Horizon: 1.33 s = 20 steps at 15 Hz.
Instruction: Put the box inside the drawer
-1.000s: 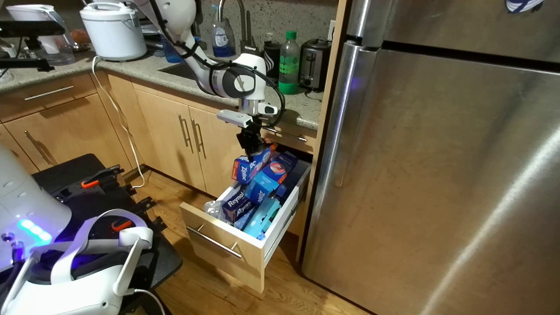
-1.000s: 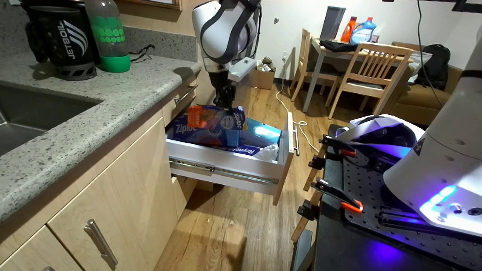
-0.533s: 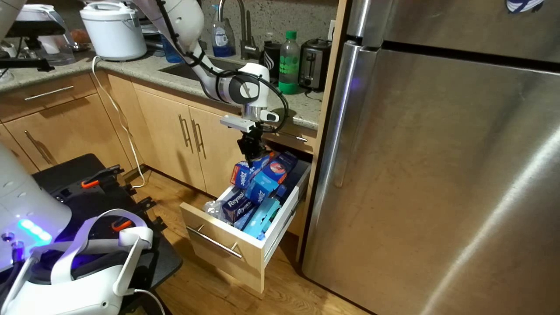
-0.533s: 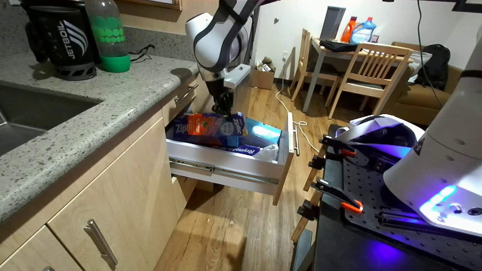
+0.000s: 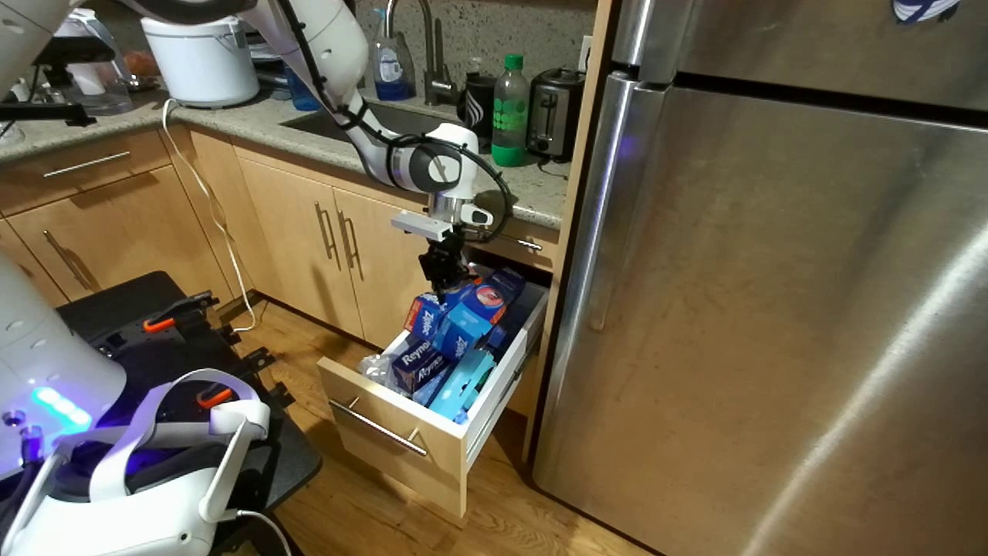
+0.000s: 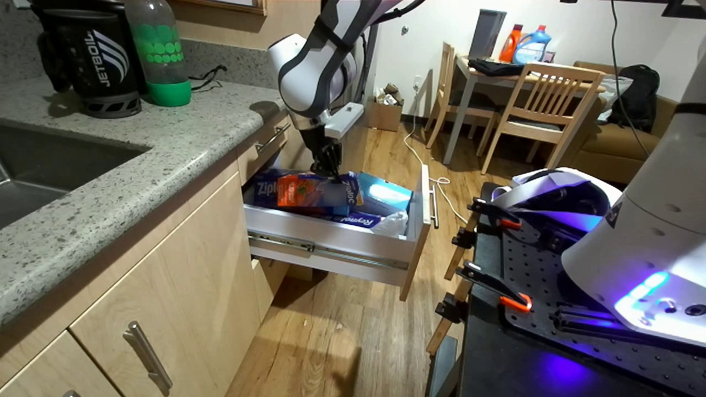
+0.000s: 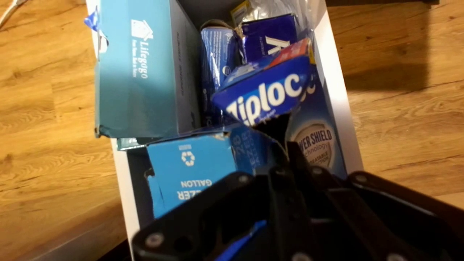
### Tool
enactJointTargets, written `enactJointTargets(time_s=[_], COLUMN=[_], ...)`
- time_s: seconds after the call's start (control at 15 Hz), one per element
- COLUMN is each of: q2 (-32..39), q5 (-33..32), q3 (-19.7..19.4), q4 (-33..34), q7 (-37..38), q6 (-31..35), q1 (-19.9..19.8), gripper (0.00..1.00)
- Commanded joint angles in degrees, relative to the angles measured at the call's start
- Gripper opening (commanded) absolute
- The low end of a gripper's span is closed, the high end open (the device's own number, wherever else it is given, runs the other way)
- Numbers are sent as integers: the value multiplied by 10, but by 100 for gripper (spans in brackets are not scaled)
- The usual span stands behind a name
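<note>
A white cord lies on the wooden floor; a white headset on the black table.

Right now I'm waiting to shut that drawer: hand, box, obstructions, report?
Hand pinching the Ziploc box. Box over the open drawer, not yet released; contact below unclear. Possible snag: light-blue gallon box alongside.

This is a kitchen: a tall stainless-steel refrigerator, a silver-and-black toaster, a speckled grey stone counter with a steel sink, and light-wood cabinet doors show it.
</note>
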Motion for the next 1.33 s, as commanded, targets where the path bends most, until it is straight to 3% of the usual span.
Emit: enactJointTargets(time_s=[0.0,0.4,0.6,1.0,1.27], q2=[14,19,18,-19,-119], q5=[-7,-9,-11,-19,-42], q3=[1,-1,-4,-13,-25], q4=[28,41,43,24,-52], q7=[-5,-8,-9,-11,-42], q6=[-27,-37,-37,-23,18], q1=[-5,-9,-11,-21,-30], gripper=[37,83,100,100,100])
